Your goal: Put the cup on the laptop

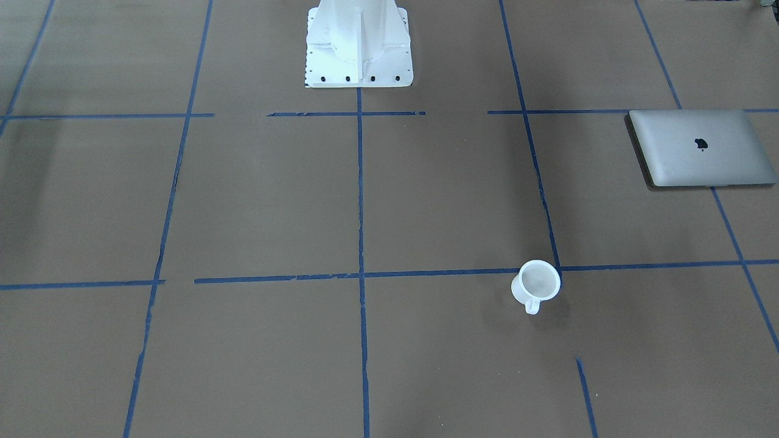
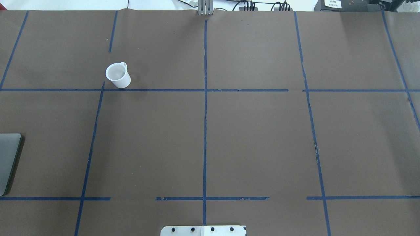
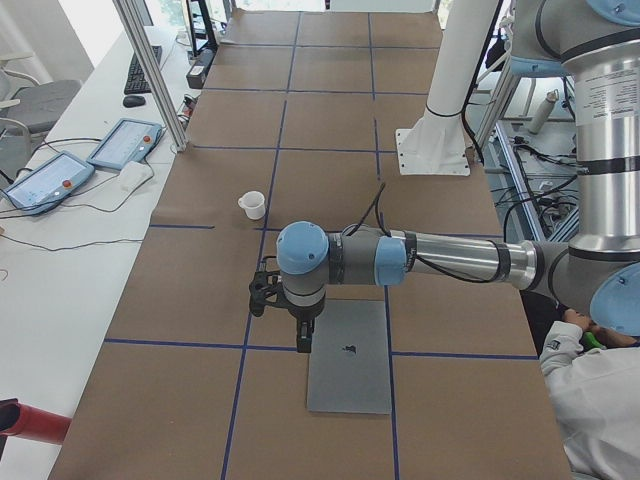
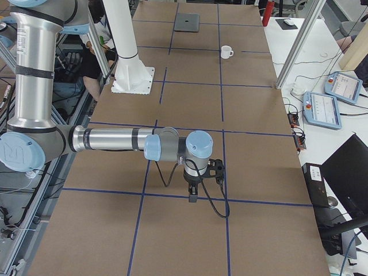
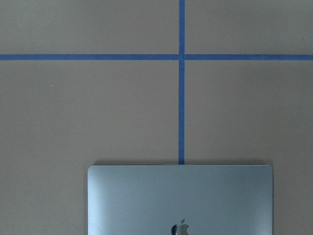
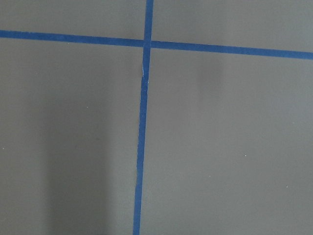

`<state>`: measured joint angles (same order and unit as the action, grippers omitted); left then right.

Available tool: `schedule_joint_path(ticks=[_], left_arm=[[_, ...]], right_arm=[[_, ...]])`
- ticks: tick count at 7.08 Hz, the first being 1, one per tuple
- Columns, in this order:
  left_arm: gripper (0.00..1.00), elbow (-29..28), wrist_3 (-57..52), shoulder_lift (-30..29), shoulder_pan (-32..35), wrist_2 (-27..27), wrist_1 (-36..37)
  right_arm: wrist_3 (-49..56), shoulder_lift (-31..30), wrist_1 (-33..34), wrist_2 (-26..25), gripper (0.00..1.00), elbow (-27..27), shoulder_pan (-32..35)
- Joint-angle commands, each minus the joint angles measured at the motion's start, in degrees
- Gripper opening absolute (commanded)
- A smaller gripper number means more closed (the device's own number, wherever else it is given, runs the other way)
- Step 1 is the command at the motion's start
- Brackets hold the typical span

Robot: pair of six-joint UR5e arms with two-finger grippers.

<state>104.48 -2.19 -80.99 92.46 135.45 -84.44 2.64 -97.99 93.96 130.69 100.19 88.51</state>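
Table [image 1: 426, 201], brown-covered. Cup [image 1: 535, 285]: upright, lower right of front view, untouched, open to grasp. Laptop [image 1: 700, 149]: closed flat at right edge, well apart, lid bare to receive cup. Left gripper [image 3: 303, 340], right gripper [image 4: 193, 196]: aloft, empty; whether jaws apart or together, cannot tell.

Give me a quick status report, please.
Left gripper by laptop, right gripper over bare table; both unreadable. Cup upright, apart from laptop, ungrasped. No obstacle seen.
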Motion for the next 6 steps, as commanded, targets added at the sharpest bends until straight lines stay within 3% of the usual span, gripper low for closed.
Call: schedule_joint_path(ticks=[1, 6], left_arm=[[1.0, 0.7, -0.3, -1.3, 0.0, 0.3, 0.2], [1.0, 0.6, 0.1, -1.1, -0.1, 0.2, -0.3]], right_arm=[[0.0, 0.0, 0.1, 0.0, 1.0, 0.0, 0.0], [0.0, 0.0, 0.0, 0.0, 1.0, 0.0, 0.0]])
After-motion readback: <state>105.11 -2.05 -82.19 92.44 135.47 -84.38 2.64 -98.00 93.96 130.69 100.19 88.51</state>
